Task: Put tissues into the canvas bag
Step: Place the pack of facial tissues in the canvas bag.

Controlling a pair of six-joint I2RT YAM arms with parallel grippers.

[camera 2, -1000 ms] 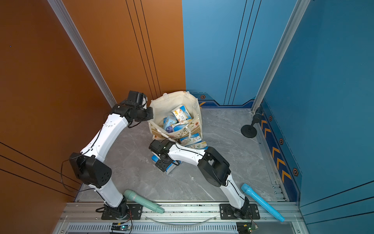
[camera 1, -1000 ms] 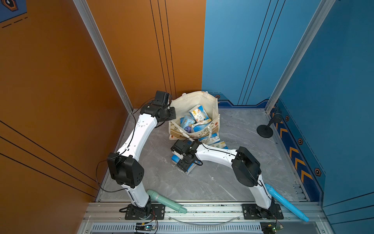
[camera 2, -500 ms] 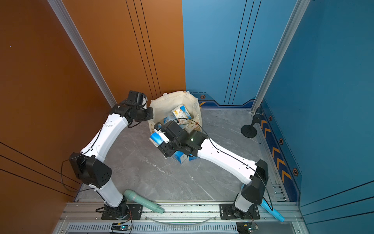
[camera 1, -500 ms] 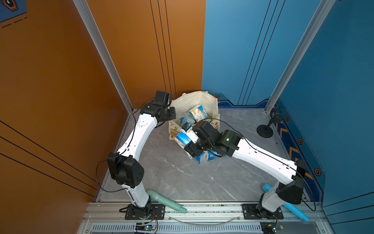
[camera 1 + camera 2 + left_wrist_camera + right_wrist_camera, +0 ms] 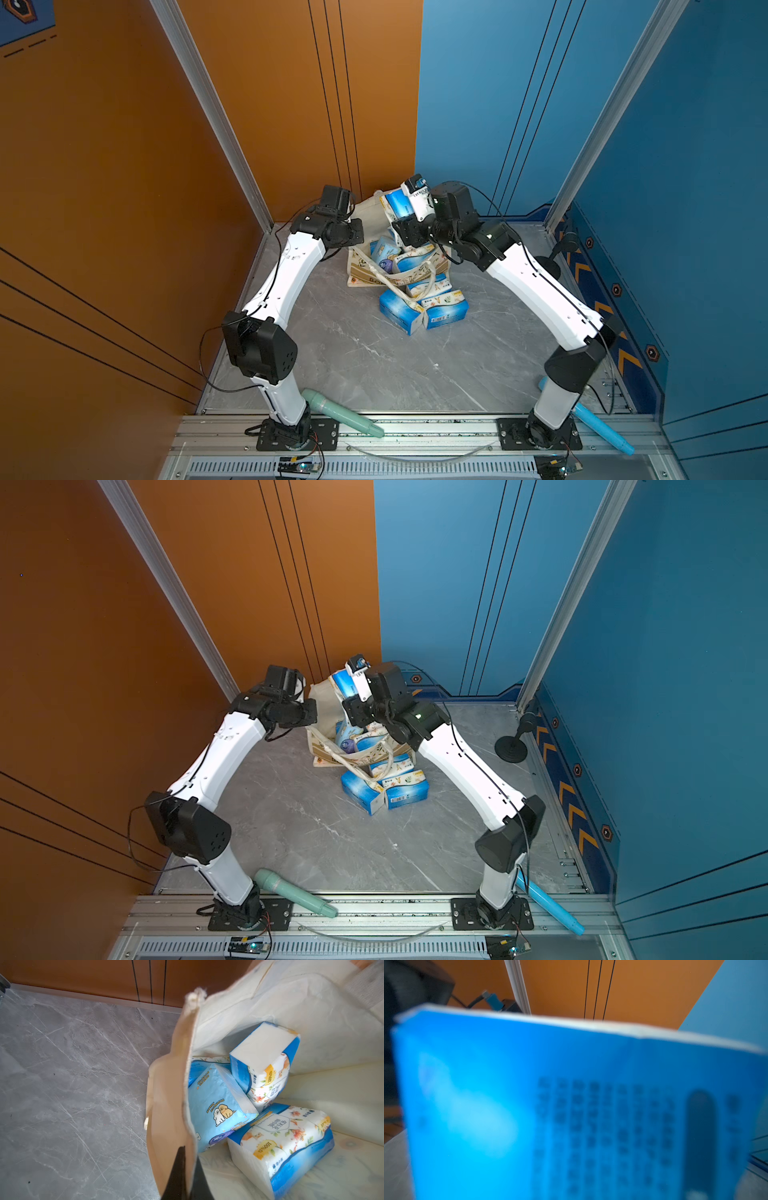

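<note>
The cream canvas bag (image 5: 365, 268) (image 5: 328, 750) stands open at the back of the floor. My left gripper (image 5: 358, 232) (image 5: 311, 712) (image 5: 190, 1160) is shut on the bag's rim (image 5: 188, 1047) and holds that side up. Four tissues packs (image 5: 216, 1105) lie inside. My right gripper (image 5: 405, 218) (image 5: 354, 702) is raised over the bag's mouth, shut on a blue and white tissues pack (image 5: 395, 204) (image 5: 343, 684). That pack (image 5: 571, 1109) fills the right wrist view and hides the jaws. More packs (image 5: 400, 311) (image 5: 405, 791) lie on the floor in front of the bag.
A teal cylinder (image 5: 340, 412) and a light-blue cylinder (image 5: 602, 428) lie by the arm bases at the front rail. A black round stand (image 5: 548, 266) (image 5: 511, 749) sits at the right wall. Orange and blue walls close in behind the bag.
My right arm has lifted a tissues pack off the floor in front of the bag and swung it up and back over the bag's mouth. The left arm has not moved.
</note>
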